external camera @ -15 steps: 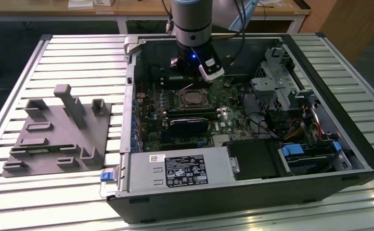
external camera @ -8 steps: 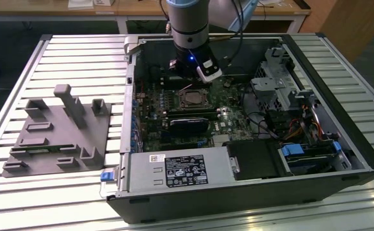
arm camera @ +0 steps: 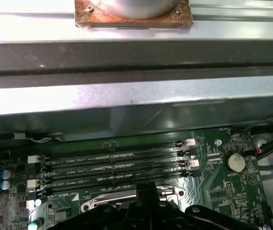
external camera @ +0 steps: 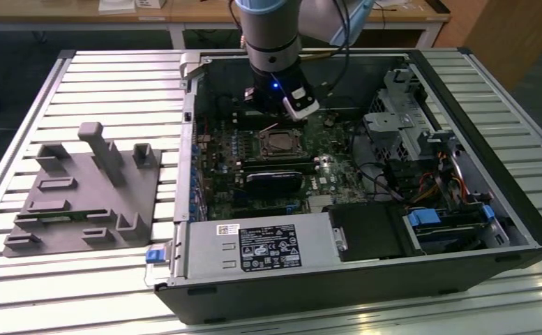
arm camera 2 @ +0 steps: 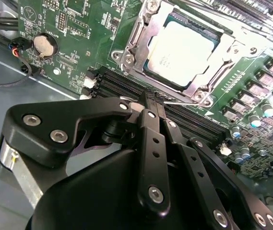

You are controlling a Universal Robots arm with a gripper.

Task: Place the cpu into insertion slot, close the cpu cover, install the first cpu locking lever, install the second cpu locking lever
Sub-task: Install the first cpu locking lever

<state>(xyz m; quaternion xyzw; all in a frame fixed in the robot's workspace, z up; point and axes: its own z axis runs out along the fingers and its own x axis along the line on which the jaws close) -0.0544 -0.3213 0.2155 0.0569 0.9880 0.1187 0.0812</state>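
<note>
Green board (arm camera 2: 102, 24) — cpu (arm camera 2: 182, 50) lies flat.

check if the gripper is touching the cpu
Apart. In the second wrist view the gripper ends over the black memory slots, and the silvery cpu cover frame lies between it and the cpu.

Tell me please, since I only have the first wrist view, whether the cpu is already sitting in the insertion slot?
Observer: Yes; in the second wrist view the cpu lies seated, pale face up.
Operator: And is it covered?
Observer: Yes: the cpu cover lies flat around the chip, framing it in its window.
Operator: And off to the side?
Observer: In the exterior view, a grey fixture block sits at the exterior view's left of the computer case.
</note>
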